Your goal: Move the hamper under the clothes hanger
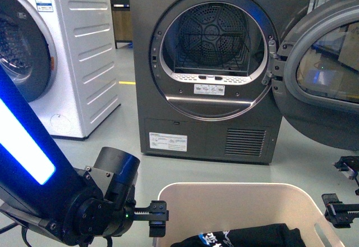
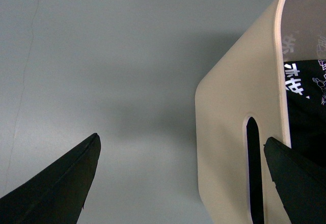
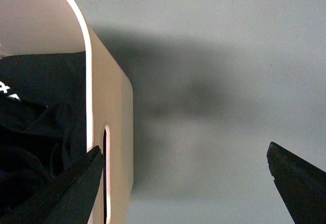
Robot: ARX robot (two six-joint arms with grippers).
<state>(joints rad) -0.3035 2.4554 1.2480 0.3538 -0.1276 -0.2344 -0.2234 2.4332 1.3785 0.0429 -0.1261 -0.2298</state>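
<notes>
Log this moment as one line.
stage: pre-grasp | left gripper: open, astride hamper slotted wall | right gripper: open, astride opposite wall | hamper: holds black T-shirt | clothes hanger: not in view

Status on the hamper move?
Left end effector, right end effector open, straddling hamper walls. Hamper on floor, shirt inside. Hanger not in view; dryer ahead.

left arm [image 1: 84,210]: black housing, blue light strip [image 1: 22,146], cylindrical joint [image 1: 118,171], green LED [image 1: 127,214] | left tool fingers [image 2: 51,188]: black, pointed

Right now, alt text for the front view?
A cream hamper holding a black garment sits between the open left gripper and right gripper, facing a grey dryer with its door open. A white washing machine stands left.
</notes>
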